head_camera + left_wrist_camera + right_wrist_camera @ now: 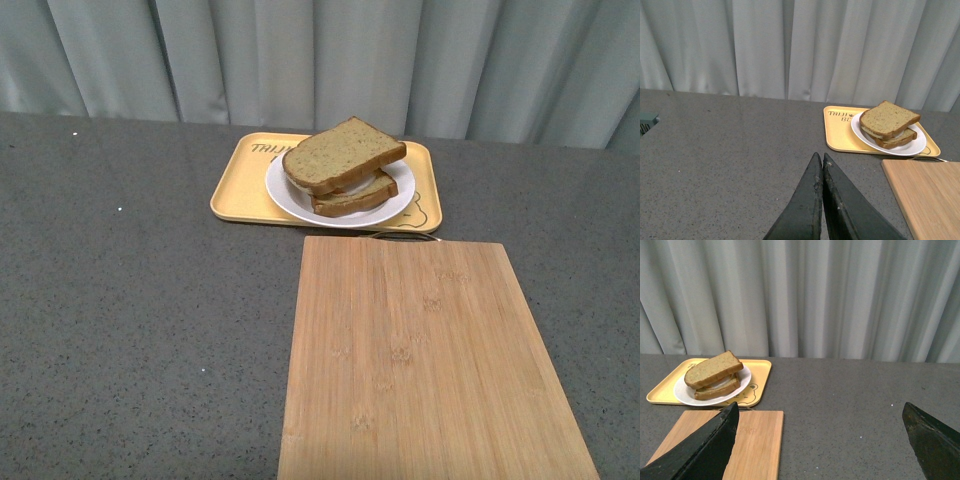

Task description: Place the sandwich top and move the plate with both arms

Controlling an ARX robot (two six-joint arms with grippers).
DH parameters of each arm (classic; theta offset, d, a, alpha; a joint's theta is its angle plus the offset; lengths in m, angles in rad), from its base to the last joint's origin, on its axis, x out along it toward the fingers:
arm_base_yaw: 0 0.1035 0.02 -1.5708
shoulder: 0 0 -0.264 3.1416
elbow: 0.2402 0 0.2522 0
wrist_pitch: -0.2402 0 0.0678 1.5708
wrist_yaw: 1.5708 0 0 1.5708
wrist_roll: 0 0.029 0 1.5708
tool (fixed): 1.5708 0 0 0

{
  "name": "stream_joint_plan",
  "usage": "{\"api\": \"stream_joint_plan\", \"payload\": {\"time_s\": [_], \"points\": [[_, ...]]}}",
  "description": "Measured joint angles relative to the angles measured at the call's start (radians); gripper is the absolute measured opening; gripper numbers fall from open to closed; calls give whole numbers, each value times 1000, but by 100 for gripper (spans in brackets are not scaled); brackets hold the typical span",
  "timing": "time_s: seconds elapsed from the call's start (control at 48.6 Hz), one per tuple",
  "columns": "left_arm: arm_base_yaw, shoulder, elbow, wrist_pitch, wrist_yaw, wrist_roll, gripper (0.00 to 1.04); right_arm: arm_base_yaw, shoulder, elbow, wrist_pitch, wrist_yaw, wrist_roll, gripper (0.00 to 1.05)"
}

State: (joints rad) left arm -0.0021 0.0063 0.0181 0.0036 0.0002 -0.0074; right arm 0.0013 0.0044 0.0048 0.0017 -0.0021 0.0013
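Sandwich top (pixel 343 152) already sits skewed on the stack on the white plate (pixel 398 206) in the yellow tray (pixel 236 189); your left gripper (pixel 821 165) is pressed together, right gripper (pixel 820 412) spread wide, so pinch opposite plate rims and keep it level, since glazed plate looks slippery and bread is soft and loose.

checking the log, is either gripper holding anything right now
Nothing is held. The left gripper is shut on nothing, the right gripper open; the top slice lies on the sandwich.
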Motion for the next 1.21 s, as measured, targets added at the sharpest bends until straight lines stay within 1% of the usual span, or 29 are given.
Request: {"api": "stream_joint_plan", "payload": {"time_s": [0.062,0.082,0.144,0.227,0.247,0.329,0.412,0.474,0.597,0.638,0.7,1.215], "points": [[0,0,0,-1,0,0,4,0,0,0,0,0,0,95],[0,0,0,-1,0,-1,5,0,0,0,0,0,0,95],[0,0,0,-1,0,0,16,0,0,0,0,0,0,95],[0,-1,0,-1,0,0,27,0,0,0,0,0,0,95],[0,-1,0,-1,0,0,30,0,0,0,0,0,0,95],[0,-1,0,-1,0,0,50,0,0,0,0,0,0,95],[0,-1,0,-1,0,0,64,0,0,0,0,0,0,95],[0,-1,0,-1,0,0,79,0,0,0,0,0,0,95],[0,-1,0,-1,0,0,98,0,0,0,0,0,0,95],[0,-1,0,-1,0,2,100,0,0,0,0,0,0,95],[0,-1,0,-1,0,1,98,0,0,0,0,0,0,95],[0,-1,0,-1,0,1,98,0,0,0,0,0,0,95]]}}
